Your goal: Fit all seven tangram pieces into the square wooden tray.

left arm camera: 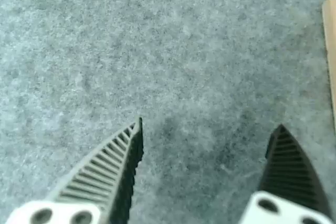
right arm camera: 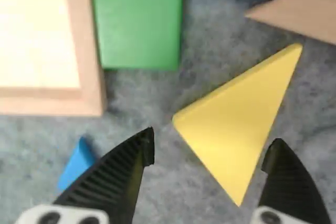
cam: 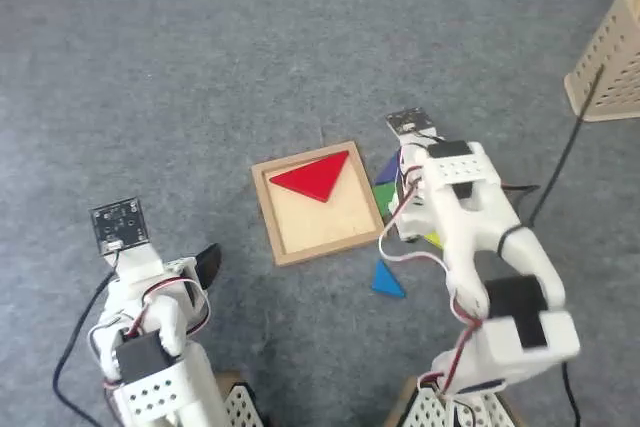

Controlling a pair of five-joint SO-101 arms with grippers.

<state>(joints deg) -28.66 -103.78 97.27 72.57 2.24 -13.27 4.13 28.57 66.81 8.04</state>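
The right gripper (right arm camera: 212, 153) hung wide open over the yellow triangle (right arm camera: 236, 114) and held nothing, with one finger on either side of the piece and above it. The triangle lay flat on the grey felt, just off the near corner of the square wooden tray (right arm camera: 86, 77), close to the green square (right arm camera: 137, 23) but not touching it. A small light-blue triangle (right arm camera: 77, 162) lay near it.

The yellow piece looked like painted wood, though the finish was hard to judge. If so, it would be light, rigid and smooth-faced, unlikely to break but apt to slip or pivot in the jaws. Its slanted sides would squeeze out of a pinch. A better hold would likely run from the long edge to the opposite corner, or across the flat faces once an edge was tipped up.

Its square corner pointed toward the tray. The long edge faced away from the tray, one end of it aimed at a tan piece (right arm camera: 299, 9).

The tray held only the red triangle (cam: 312, 177). The left gripper (left arm camera: 209, 132) was also open and empty above bare felt, well clear of the pieces.
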